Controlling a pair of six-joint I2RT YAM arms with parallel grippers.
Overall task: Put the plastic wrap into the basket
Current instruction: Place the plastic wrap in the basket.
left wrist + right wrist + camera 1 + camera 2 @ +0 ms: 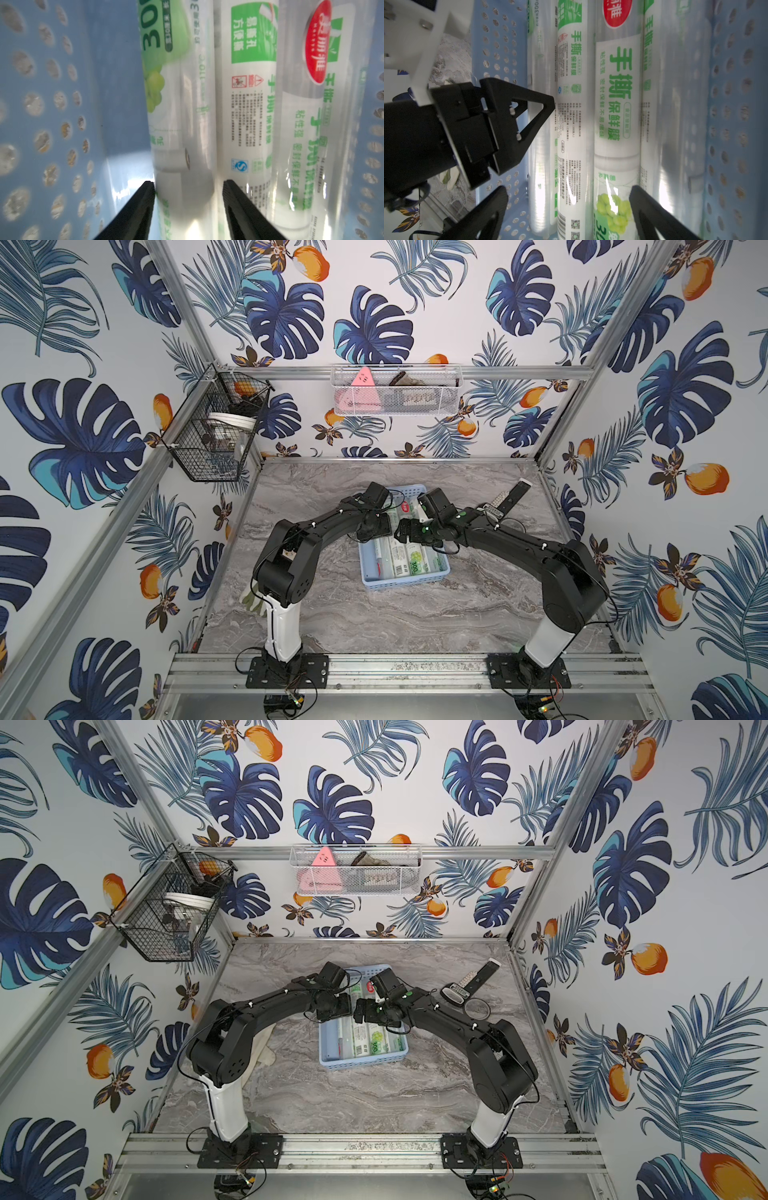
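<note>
On the grey marbled tabletop [374, 614], a black left arm [316, 526] and a black right arm [511, 539] bend inward and meet over a shallow rectangular light-blue plastic basket [405, 581] with perforated walls, set near the table's middle. Inside it, long slim rolls of clear plastic wrap [409, 562] with white-and-green printed labels lie side by side along its length, touching one another. One of them shows a red oval mark. The left gripper [188, 184] is down inside the basket, its black fingers narrowly parted astride the outermost roll [185, 135] on that arm's side, one finger at each flank. Whether they press the roll or stand just clear of it cannot be told. Bare basket floor lies between this roll and the perforated wall. The right gripper [568, 189] hangs above the rolls with its fingers spread wide and holds nothing, and the labelled rolls lie below the gap. Well apart from the basket, toward the table's far right corner, lies a slim black-and-grey remote control [505, 499].
</note>
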